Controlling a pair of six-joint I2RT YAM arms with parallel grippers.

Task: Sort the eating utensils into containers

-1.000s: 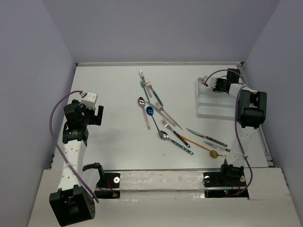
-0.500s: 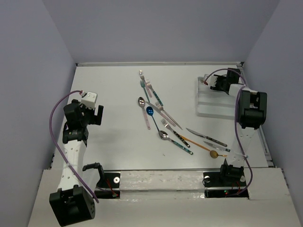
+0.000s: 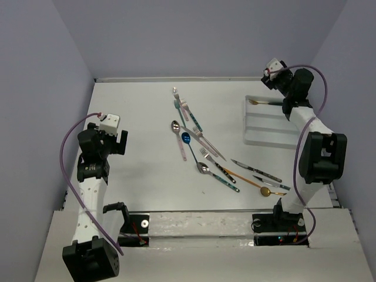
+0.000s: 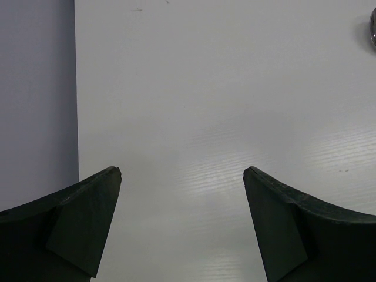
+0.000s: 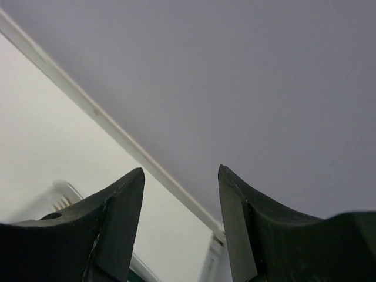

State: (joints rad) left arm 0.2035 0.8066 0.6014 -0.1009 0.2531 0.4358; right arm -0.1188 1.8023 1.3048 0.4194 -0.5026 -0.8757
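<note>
Several utensils lie scattered mid-table: a pink spoon, a blue spoon, forks, a knife and a gold spoon. The white tray sits at the right. One utensil with a gold head and teal handle lies in its far compartment. My right gripper is raised above the tray's far end, open and empty, facing the back wall. My left gripper is open and empty over bare table at the left, well apart from the utensils.
The back wall and the table's far edge strip are close ahead of the right gripper. The left wall stands beside the left gripper. A utensil head shows at the left wrist view's right edge.
My right gripper has risen from the tray's far end towards the back wall. A gold-and-teal utensil now shows lying in the tray. The left arm has hardly moved.
</note>
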